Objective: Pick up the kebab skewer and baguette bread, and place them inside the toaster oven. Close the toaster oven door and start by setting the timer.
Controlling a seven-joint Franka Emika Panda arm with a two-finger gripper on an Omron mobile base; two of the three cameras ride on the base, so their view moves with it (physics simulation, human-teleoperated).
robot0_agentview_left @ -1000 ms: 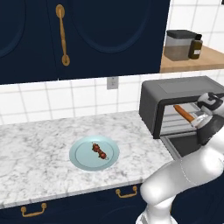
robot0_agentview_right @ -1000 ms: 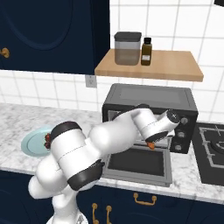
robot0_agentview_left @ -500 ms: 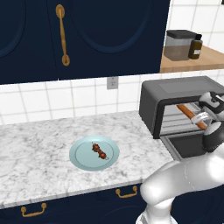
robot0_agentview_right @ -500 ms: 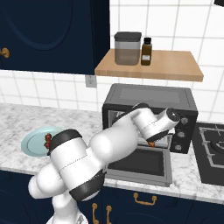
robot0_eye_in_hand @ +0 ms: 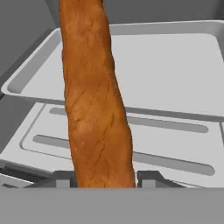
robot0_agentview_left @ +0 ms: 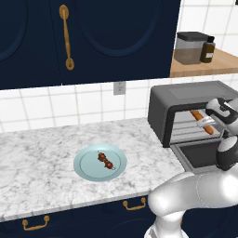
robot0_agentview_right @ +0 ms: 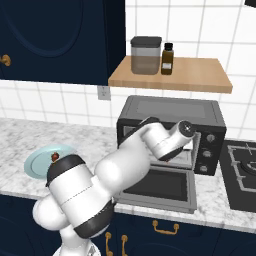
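Over the last second the slim orange-brown baguette bread (robot0_eye_in_hand: 94,100) has travelled further into the mouth of the dark grey boxy toaster oven (robot0_agentview_left: 186,109), so the first placement looks nearly done and what remains of it is lowering and letting go. The two-finger gripper (robot0_eye_in_hand: 105,179) is narrowly parted and clamped around the loaf's middle, the loaf reaching away from the fingertips over the pale grey tray (robot0_eye_in_hand: 175,74) inside the oven. The short kebab skewer (robot0_agentview_left: 105,161) of dark red-brown chunks waits on the pale blue round plate (robot0_agentview_left: 88,168), well left of the oven, whose glass-fronted drop-down door (robot0_agentview_right: 162,185) lies open.
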